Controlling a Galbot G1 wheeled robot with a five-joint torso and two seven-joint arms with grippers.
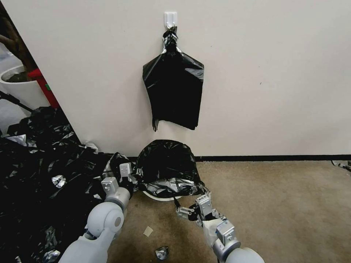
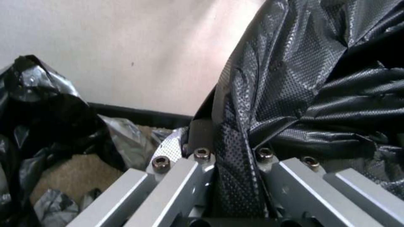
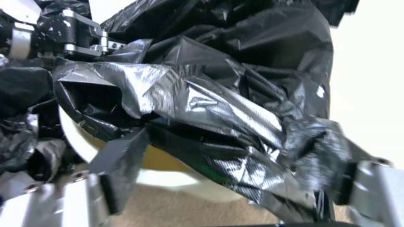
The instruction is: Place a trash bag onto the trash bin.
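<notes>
**Bag draped over the bin**

Your trash bag [image 1: 166, 164] covers the trash bin [image 1: 161, 197] against the wall (cream rim peeking below). Left gripper [image 2: 235, 176] pinches a fold of it; right gripper [image 3: 219, 189] stands spread at its hem.

Trash bag [image 1: 166, 164] over trash bin [image 1: 161, 197], at wall; bag heap [image 1: 40, 175] at 9 o'clock; hanging bundle [image 1: 173, 95] at 12.

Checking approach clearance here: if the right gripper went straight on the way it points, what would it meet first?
Probably the thin glossy black plastic trash bag draped over the small round cream-white plastic trash bin: the right gripper points at its lower edge, jaws open around a fold. Depth is hard to judge.
</notes>
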